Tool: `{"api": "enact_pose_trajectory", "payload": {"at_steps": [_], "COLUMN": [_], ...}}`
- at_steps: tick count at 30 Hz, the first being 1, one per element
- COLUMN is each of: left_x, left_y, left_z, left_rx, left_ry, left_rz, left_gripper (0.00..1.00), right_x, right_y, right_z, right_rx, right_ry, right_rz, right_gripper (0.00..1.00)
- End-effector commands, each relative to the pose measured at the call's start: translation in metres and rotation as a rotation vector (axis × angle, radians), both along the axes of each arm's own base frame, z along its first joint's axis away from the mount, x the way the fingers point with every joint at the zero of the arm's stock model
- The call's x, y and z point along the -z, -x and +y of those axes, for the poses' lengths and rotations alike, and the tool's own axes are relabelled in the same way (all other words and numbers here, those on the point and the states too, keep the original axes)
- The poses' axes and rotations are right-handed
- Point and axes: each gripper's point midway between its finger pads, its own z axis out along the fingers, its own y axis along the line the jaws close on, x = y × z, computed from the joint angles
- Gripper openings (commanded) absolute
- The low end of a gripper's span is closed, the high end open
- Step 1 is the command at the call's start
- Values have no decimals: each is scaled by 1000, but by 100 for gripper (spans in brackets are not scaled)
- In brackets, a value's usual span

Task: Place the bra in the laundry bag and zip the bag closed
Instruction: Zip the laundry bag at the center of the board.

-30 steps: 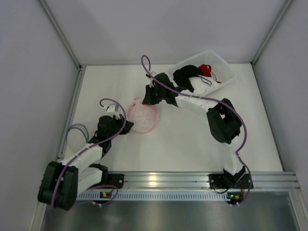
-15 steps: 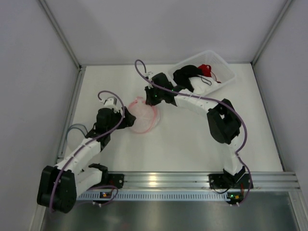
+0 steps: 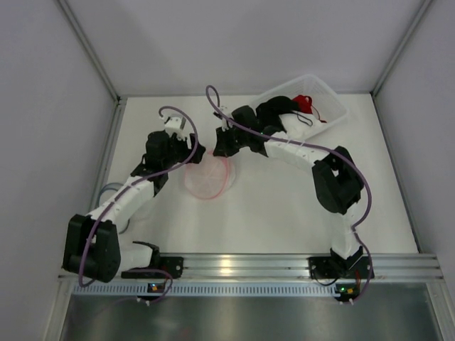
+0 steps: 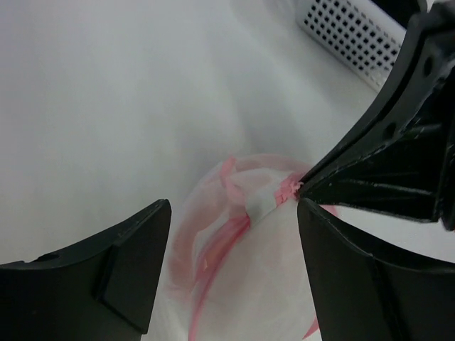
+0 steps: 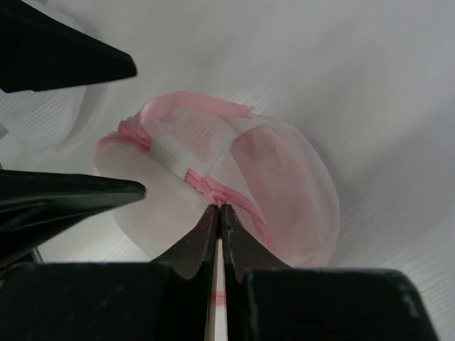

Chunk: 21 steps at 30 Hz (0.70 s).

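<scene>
Top external view: what's on the left?
Left arm is stretched forward. The left end effector (image 4: 233, 204) is spread wide and empty, near the pink laundry bag (image 3: 208, 179) held up by the right one.
And right?
Right arm is bent and reaching leftward, with the right end effector (image 5: 219, 207) pinched tight on the bag's seam. The mesh is soft and light and likely crumples, so grip the stitched edge.

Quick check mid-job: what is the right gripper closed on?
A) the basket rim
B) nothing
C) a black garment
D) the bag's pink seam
D: in the right wrist view, the tips of the right gripper are pinched together on the pink seam of the bag.
</scene>
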Motion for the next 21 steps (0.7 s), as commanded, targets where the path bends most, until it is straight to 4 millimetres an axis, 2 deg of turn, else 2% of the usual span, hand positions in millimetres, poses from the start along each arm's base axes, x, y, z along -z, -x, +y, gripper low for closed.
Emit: {"api": "enact_pose_trajectory", "payload": {"at_steps": [1,5,7,9,10,16,17,18,21], "left_x": [-9,-7,-8,-2,-2,-5,-6,-4,-2], "left_y": [-7,-11,-14,-17,-19,-17,-17,-17,-9], "left_z": [-28,-35,-39,-37,-35,-34,-33,-31,-31], "left_rx": [199,216,206,156,136,106,101,86,96], "left_ry": [-30,12,59,98,109,159,161,159,163], "left_rz": [-72,-47,-36,-10,-11,-39,-40,-36,-34], "left_gripper": [77,76,71,59,40,20,9,4,0], "right_x": [-59,-65,-64,-63,-62,-56,-56,-54,-52], "right_y": [-7,-7,-6,-7,-6,-9,-11,-13,-27], "right_z": [1,0,0,0,0,-4,-5,-7,-19], "right_rx": [-49,-53,-54,-52,-49,-20,-8,13,129], "right_ry": [-135,-137,-139,-139,-137,-118,-113,-106,-89], "right_rz": [-98,-116,-115,-112,-106,-101,-101,-93,-62], "right_gripper": [0,0,0,0,0,0,0,0,0]}}
